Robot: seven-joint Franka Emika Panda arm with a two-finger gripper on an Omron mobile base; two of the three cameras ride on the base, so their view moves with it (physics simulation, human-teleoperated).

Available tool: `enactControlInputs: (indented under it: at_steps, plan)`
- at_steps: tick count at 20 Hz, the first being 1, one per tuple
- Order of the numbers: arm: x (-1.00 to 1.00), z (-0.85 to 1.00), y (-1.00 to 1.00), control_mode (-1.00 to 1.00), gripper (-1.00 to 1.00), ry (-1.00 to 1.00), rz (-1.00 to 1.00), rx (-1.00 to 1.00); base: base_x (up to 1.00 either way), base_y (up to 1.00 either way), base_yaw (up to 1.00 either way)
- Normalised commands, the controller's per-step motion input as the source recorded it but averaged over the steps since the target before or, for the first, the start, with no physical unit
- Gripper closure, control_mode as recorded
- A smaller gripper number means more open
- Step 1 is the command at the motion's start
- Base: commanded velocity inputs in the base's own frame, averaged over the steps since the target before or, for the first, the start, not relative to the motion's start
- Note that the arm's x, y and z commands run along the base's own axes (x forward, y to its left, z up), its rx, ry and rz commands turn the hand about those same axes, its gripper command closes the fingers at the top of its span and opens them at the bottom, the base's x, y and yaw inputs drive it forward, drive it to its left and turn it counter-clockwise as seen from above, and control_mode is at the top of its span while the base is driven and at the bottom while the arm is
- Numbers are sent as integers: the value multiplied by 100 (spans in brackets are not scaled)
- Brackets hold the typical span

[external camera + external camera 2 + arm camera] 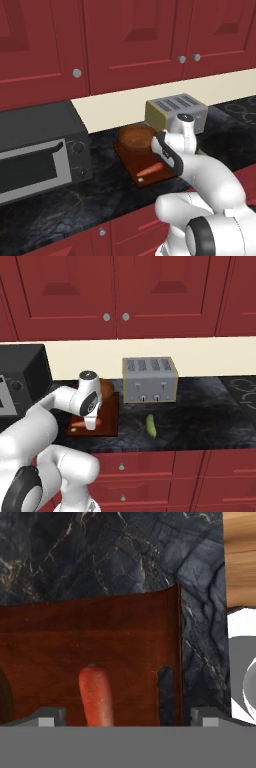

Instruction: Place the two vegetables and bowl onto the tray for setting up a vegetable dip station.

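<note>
The tray (131, 162) lies on the dark counter in front of the toaster. On its far end stands the brown bowl (136, 137). The orange carrot (150, 170) lies on the tray's near end, close to the slot handle (165, 692). My gripper (127, 717) hangs open just above the carrot (96, 697), its fingertips wide apart on either side and clear of it. The green cucumber (150, 425) lies on the bare counter to the right of the tray (109, 418), in front of the toaster. The arm hides part of the tray in both base views.
A silver toaster (149, 380) stands against the back wall, right of the bowl (106, 388). A black toaster oven (40, 150) sits at the left end of the counter. Red cabinets hang above, and the counter's front edge runs close to the tray.
</note>
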Motion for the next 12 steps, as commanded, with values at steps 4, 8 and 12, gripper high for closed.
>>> enactControlInputs:
  at_steps: [4, 8, 12]
  plan:
    - [-16, 19, -25, -100, -100, 3, 1, 0, 0, 0, 0]
    - [-5, 17, -24, -100, -100, 2, 6, 0, 0, 0, 0]
    - [-1, 18, -22, -100, -100, 2, 26, -1, 0, 0, 0]
